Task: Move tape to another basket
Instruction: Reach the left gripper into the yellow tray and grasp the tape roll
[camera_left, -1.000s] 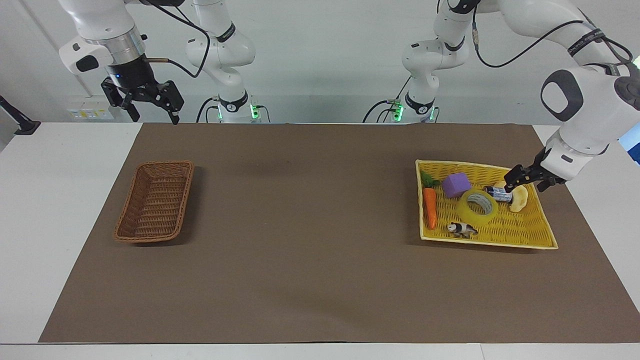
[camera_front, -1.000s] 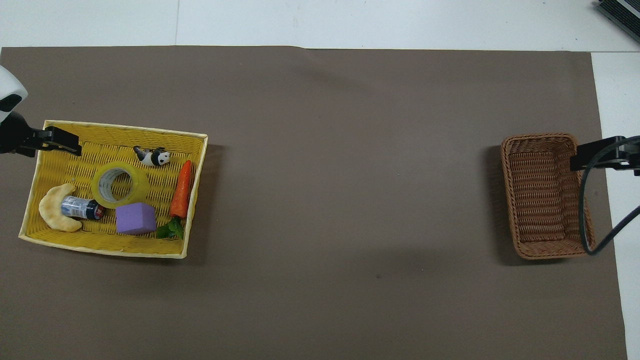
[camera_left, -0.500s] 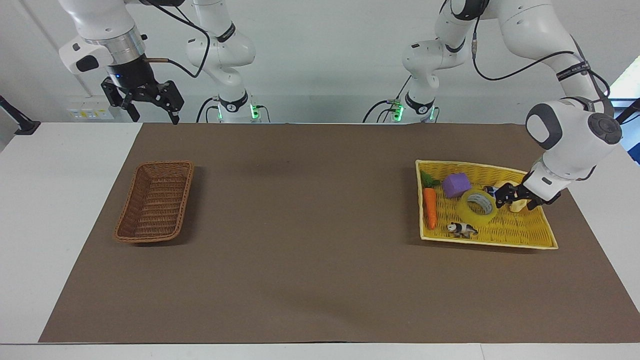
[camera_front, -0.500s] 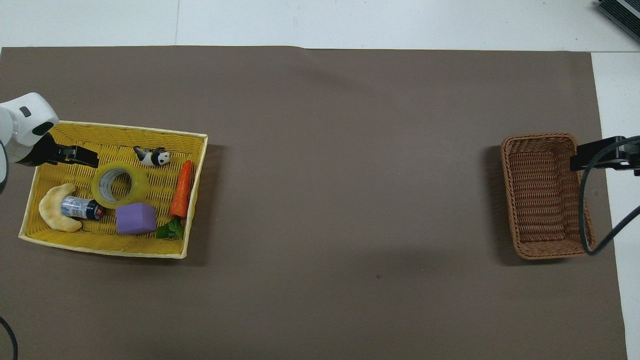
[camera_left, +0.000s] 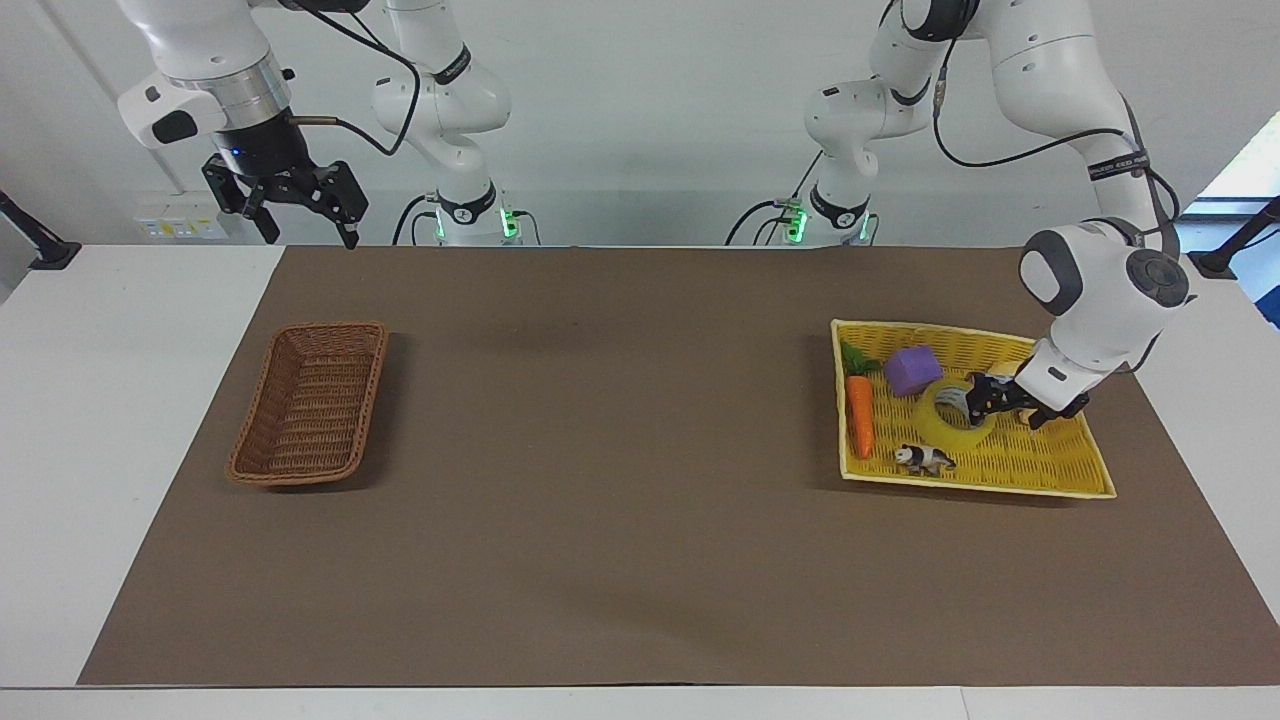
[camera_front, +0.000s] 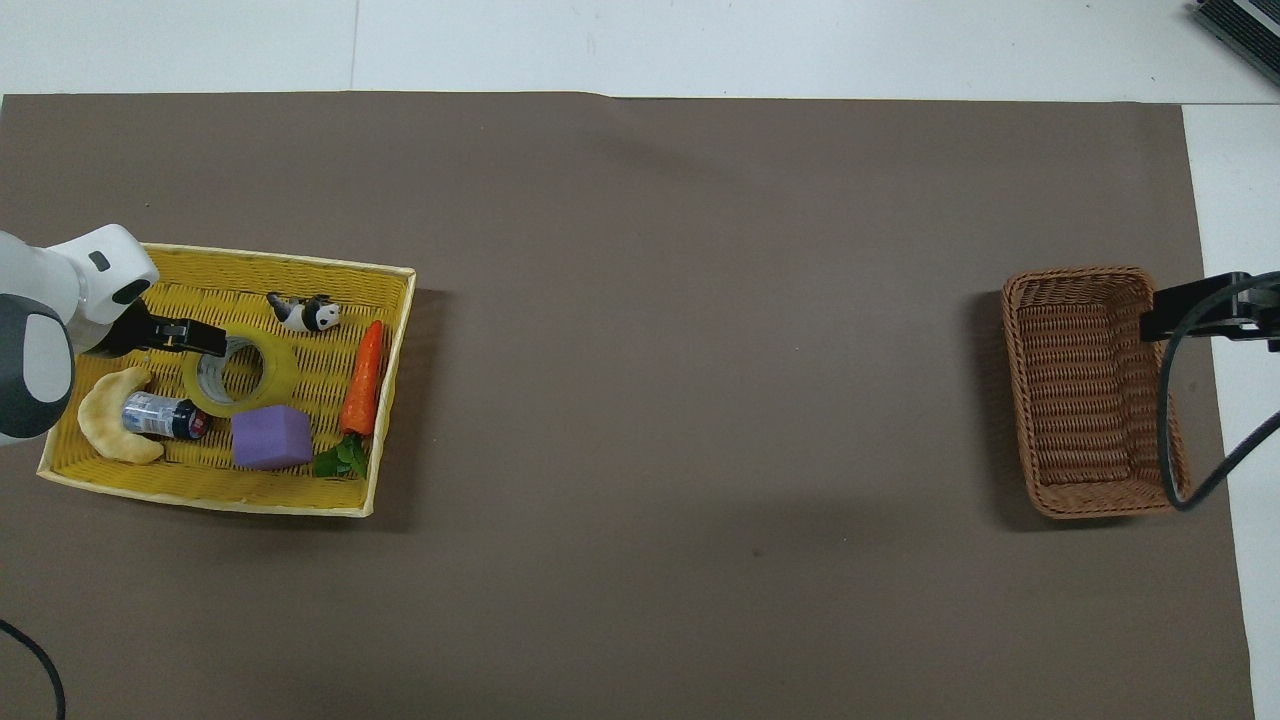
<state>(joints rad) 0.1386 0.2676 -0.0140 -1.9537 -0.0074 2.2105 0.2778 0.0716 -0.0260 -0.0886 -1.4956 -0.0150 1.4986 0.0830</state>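
- Left gripper is now seen low over the tape in the yellow tray; a second ago it was placed at the tray's edge toward the left arm's end, above the bottle.
- Its fingers are held apart, one tip overlapping the roll's rim; contact cannot be told.
- Tape is unmoved: lying flat, translucent yellow, grey-white core facing up, between the purple block and the panda figure, beside the carrot.
- Right gripper is kept waiting, raised by the table's right-arm end, fingers spread, unchanged.
- Brown wicker basket is seen at the right arm's end, well apart from the tray.
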